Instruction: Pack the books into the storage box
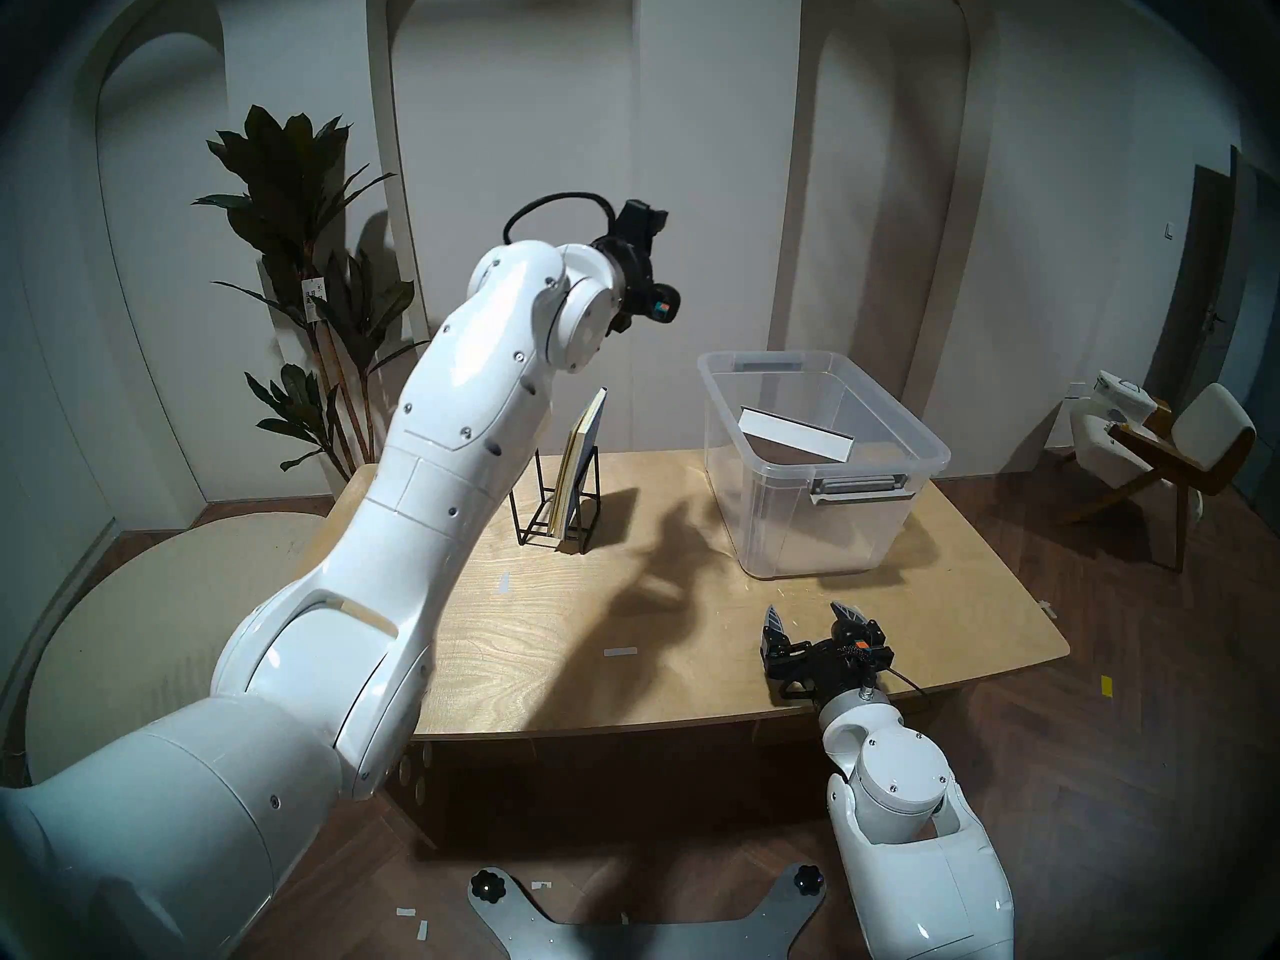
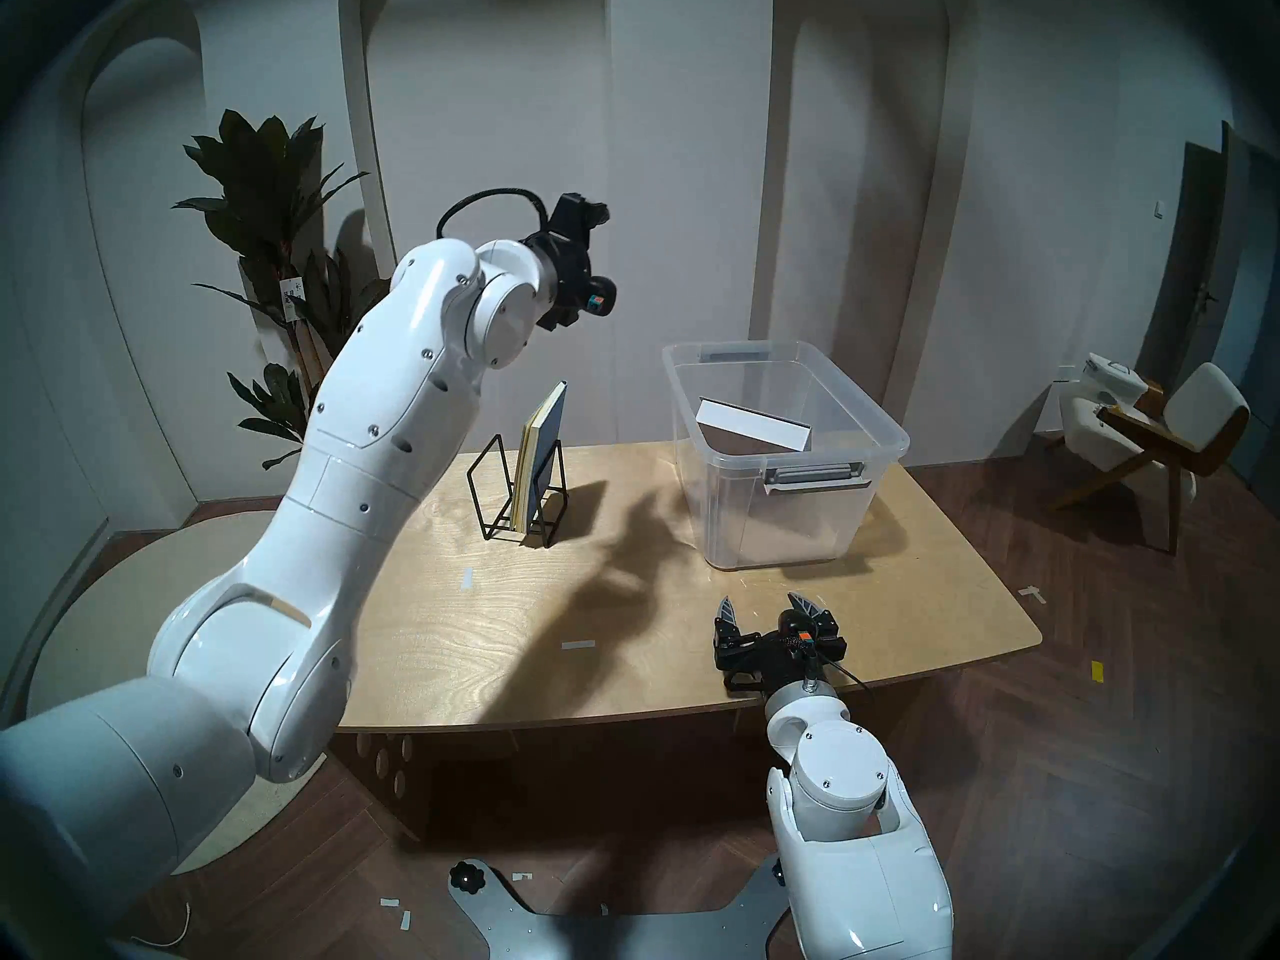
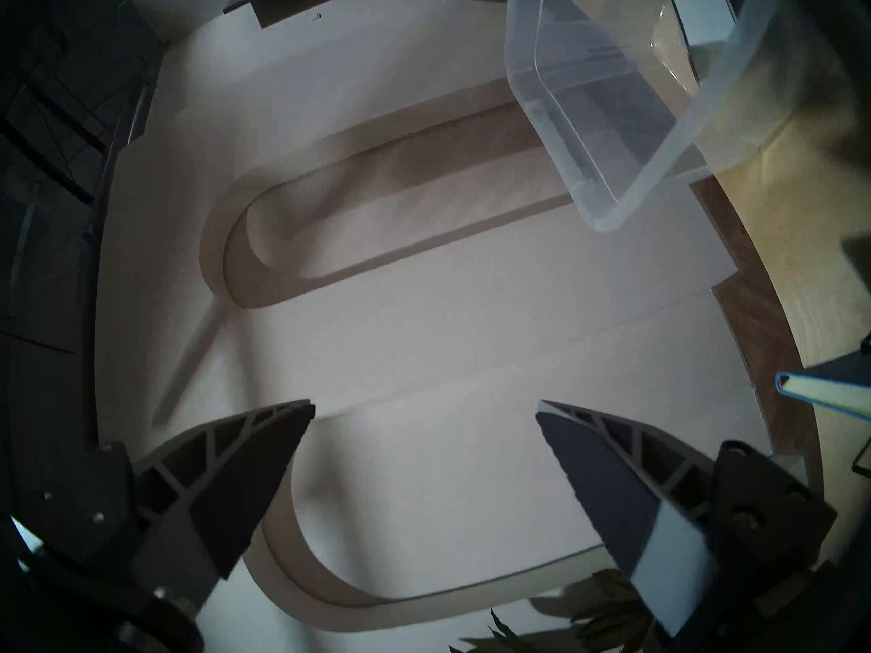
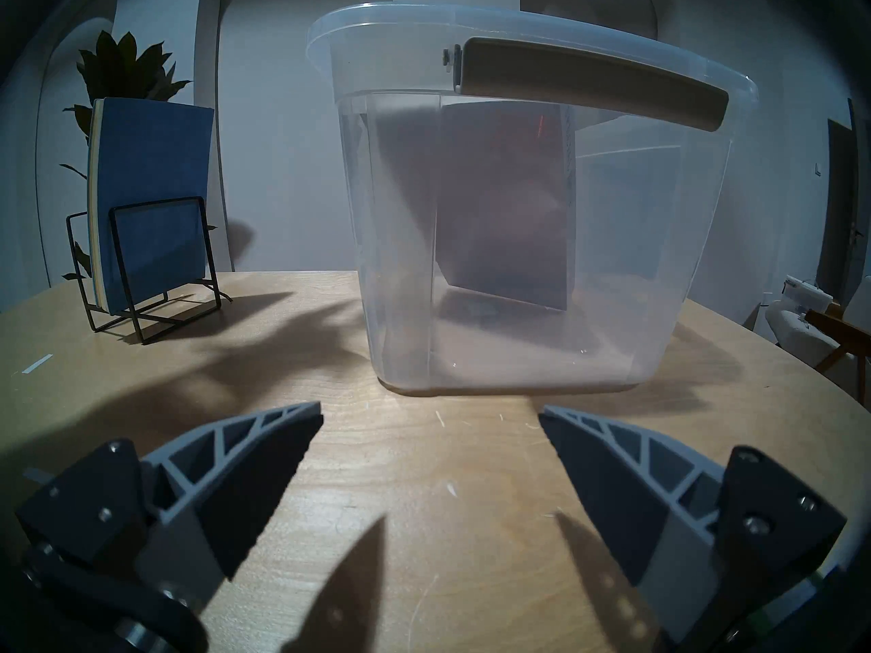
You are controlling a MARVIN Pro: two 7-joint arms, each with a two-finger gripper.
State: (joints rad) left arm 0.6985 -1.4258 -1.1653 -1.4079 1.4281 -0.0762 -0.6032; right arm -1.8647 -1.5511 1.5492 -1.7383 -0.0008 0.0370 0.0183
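Left gripper [image 3: 424, 411] and right gripper [image 4: 431, 414] both gape empty.

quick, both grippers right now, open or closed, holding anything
Left gripper: open, fingers spread, holding nothing, raised in the air.
Right gripper: open, holding nothing, low over the table in front of the storage box.

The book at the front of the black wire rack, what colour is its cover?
Blue. The front book shows its cover best in the right wrist view.
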